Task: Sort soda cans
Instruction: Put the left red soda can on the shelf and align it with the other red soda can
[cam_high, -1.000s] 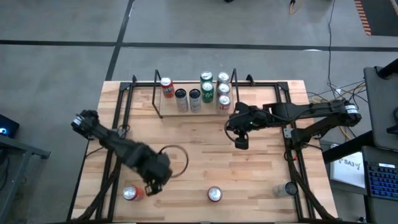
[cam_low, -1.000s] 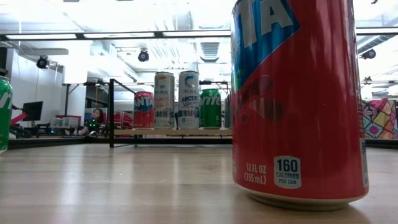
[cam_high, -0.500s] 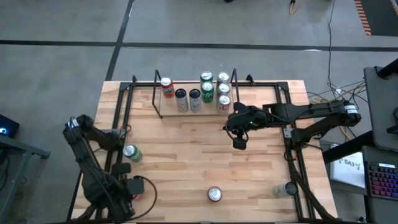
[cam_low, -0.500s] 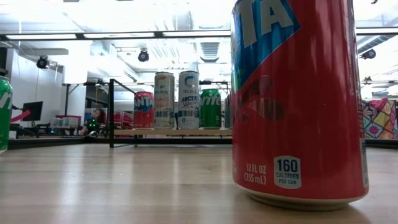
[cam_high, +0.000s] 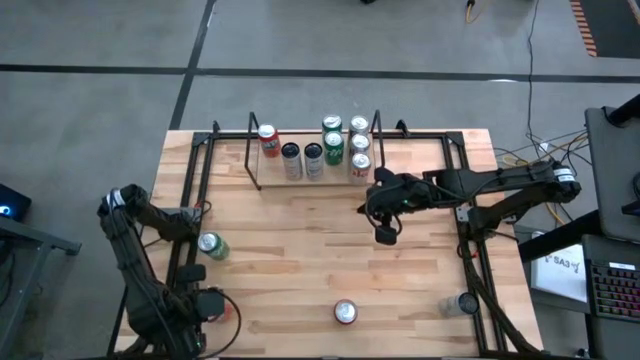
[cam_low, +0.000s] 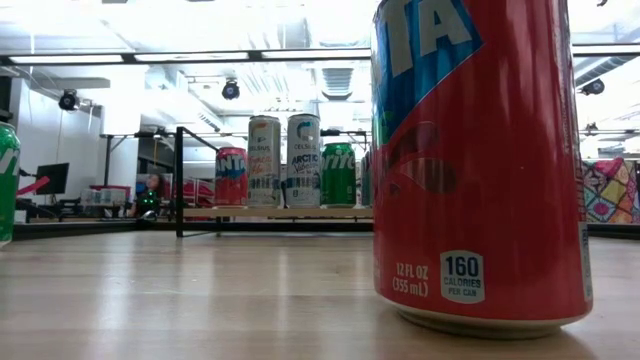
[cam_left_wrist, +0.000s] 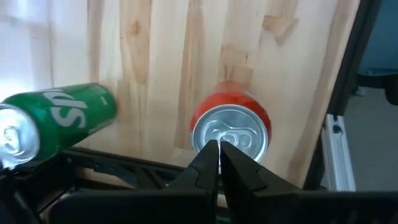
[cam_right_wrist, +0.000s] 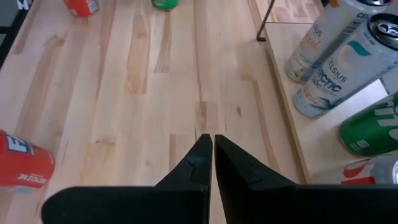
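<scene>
High view, left pincer (cam_high: 205, 312) folded low, right pincer (cam_high: 386, 232) outstretched

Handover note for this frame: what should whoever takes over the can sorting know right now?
Left tool: shut, empty, close above an upright red can at the near left corner.
Right tool: shut, empty, over the table in front of the rack.
Done: about eight cans stand on the rack.
Left: that red can, a green can, a second red can at the near edge, a pale can near the right corner.
</scene>
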